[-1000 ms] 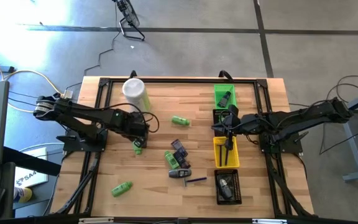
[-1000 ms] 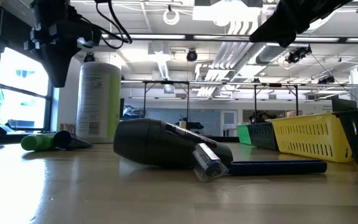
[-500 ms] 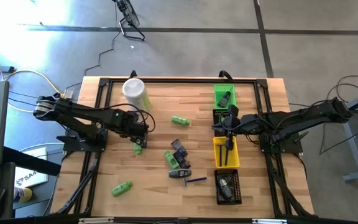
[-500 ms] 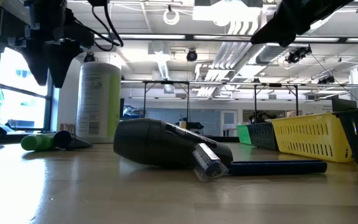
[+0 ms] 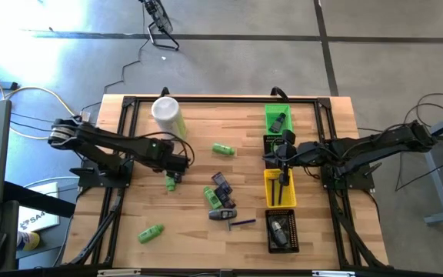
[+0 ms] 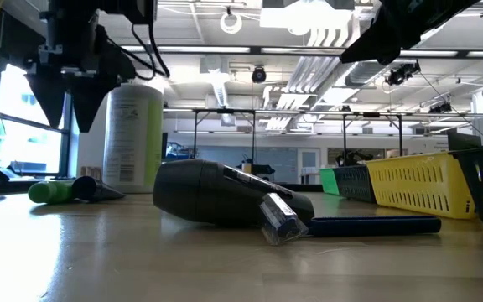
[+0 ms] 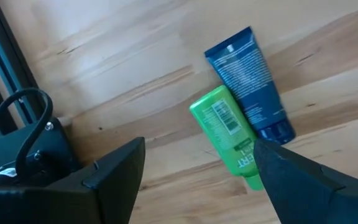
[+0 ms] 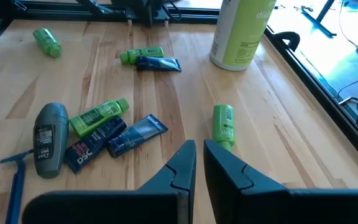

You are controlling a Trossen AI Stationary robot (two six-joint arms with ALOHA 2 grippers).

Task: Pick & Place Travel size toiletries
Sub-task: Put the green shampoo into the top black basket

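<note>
The left gripper (image 5: 177, 163) is held above the wooden table (image 5: 198, 223), fingers spread wide apart with nothing between them. Just below its open fingertips, a green mini bottle (image 7: 227, 134) and a blue tube (image 7: 249, 83) are seen lying side by side, touching, flat on the wood. Behind the left gripper, a tall pale-green canister (image 5: 167, 114) is stood upright. The right gripper (image 5: 281, 151) is poised over the row of bins, above the yellow bin (image 5: 279, 188), its fingers (image 8: 178, 168) drawn almost together and holding nothing. Between the two grippers, a second green bottle (image 8: 224, 124) is laid alone. Nearer the right gripper, a cluster is gathered: a green tube (image 8: 98, 116), two dark blue tubes (image 8: 137, 134), a grey deodorant stick (image 8: 47, 137) and a blue razor (image 8: 16, 176).
</note>
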